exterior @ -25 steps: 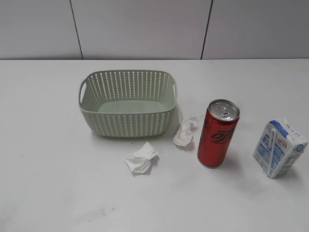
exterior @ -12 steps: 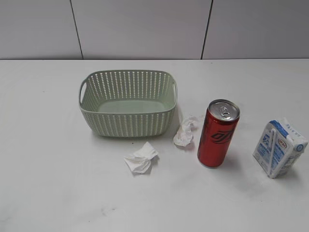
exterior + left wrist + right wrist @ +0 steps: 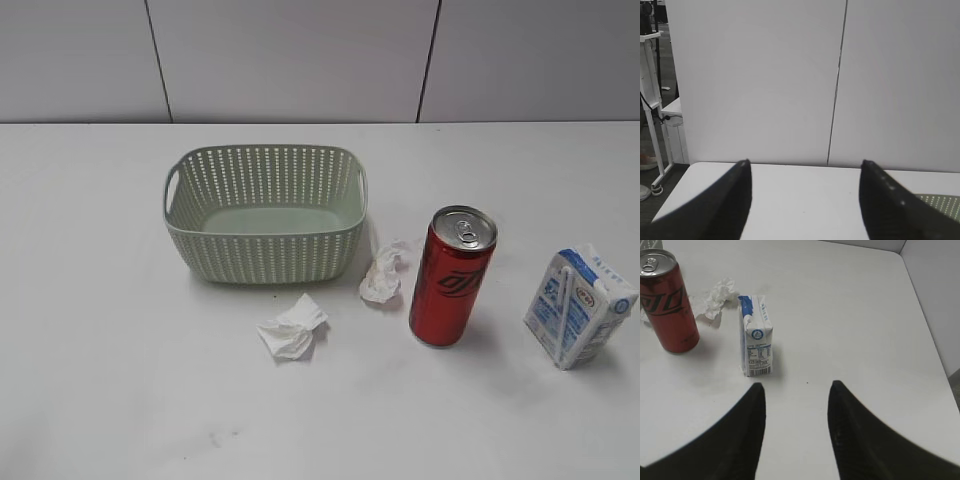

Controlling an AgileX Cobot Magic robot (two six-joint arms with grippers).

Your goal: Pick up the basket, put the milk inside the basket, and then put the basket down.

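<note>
The pale green basket (image 3: 265, 213) stands empty on the white table, left of centre; a sliver of its rim shows at the lower right of the left wrist view (image 3: 942, 201). The milk carton (image 3: 579, 305) stands upright at the far right, and also shows in the right wrist view (image 3: 756, 336). Neither gripper shows in the exterior view. My left gripper (image 3: 805, 162) is open and empty, above the table's far left. My right gripper (image 3: 796, 384) is open and empty, a little short of the milk and to its right.
A red soda can (image 3: 451, 275) stands between basket and milk, also in the right wrist view (image 3: 666, 300). Two crumpled tissues lie by the basket, one in front (image 3: 292, 327), one beside the can (image 3: 384, 272). The table's right edge (image 3: 927, 325) is well away from the milk.
</note>
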